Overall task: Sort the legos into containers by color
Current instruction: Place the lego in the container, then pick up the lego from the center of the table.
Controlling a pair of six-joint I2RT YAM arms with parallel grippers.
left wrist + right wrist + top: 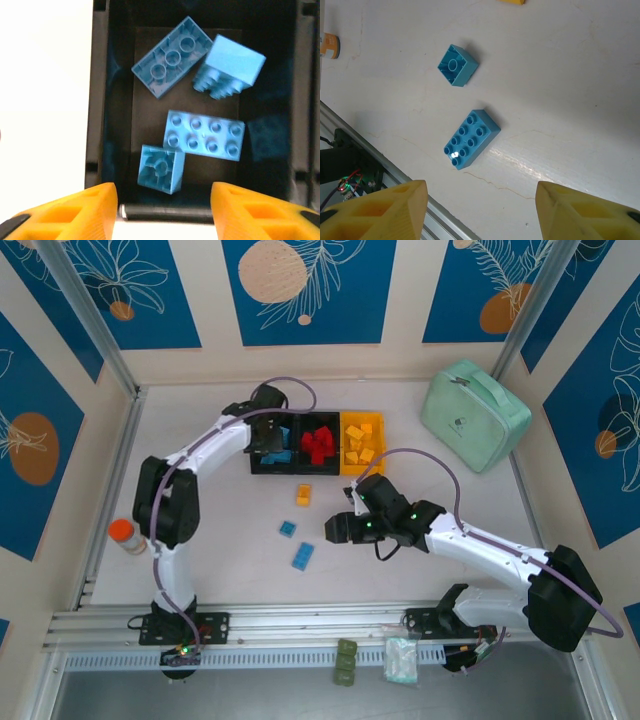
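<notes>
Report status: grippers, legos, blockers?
Left gripper open, empty, over the blue-lego bin. Right gripper open to the right of long blue lego. Small blue lego and yellow lego also loose on table. No blockers seen.

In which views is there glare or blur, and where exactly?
Left wrist view: the table beside the black bin is washed out white, and the blue bricks look slightly soft. Right wrist view: a glare streak on the table beside the long blue brick. Top external view: even light.

Right wrist view's top edge crops a yellow lego [511,1]
</notes>
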